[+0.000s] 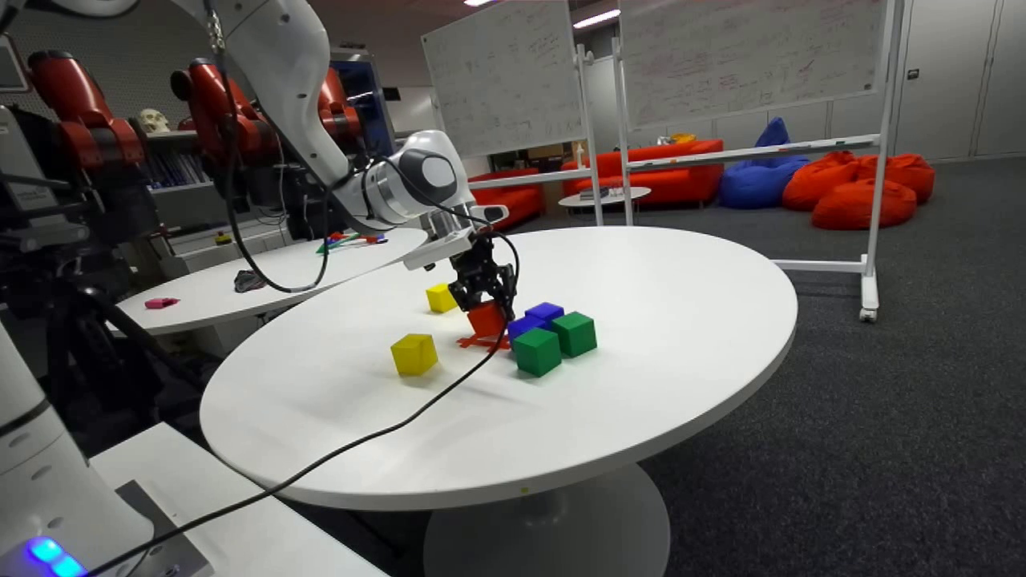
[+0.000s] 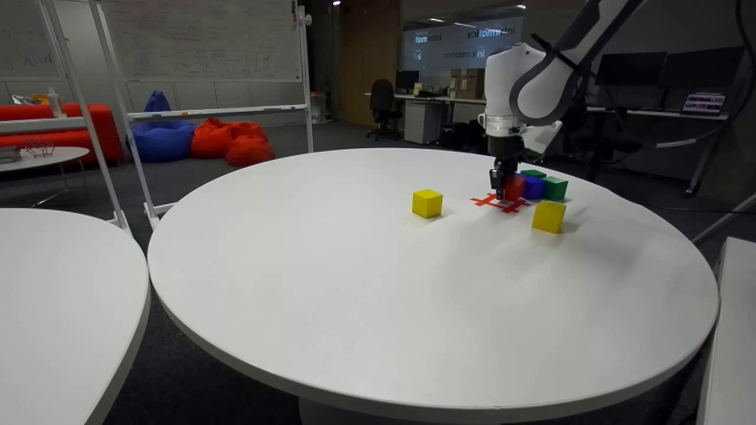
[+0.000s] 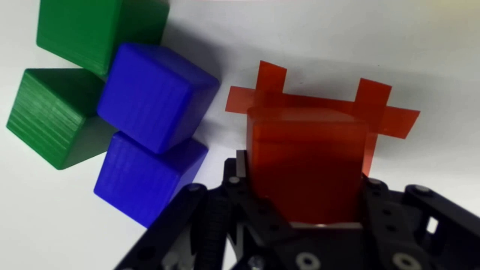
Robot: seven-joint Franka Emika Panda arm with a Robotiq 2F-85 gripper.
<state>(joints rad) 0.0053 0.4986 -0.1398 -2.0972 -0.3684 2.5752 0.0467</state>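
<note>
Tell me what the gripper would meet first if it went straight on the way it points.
Most likely the white tabletop at the red tape marking: the gripper points down with the red cube gripped, so the cube's underside would land first. Whether there is a gap beneath is unclear.

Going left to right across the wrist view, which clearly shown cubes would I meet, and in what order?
Two green cubes → two blue cubes → a red cube, held in the end effector.
</note>
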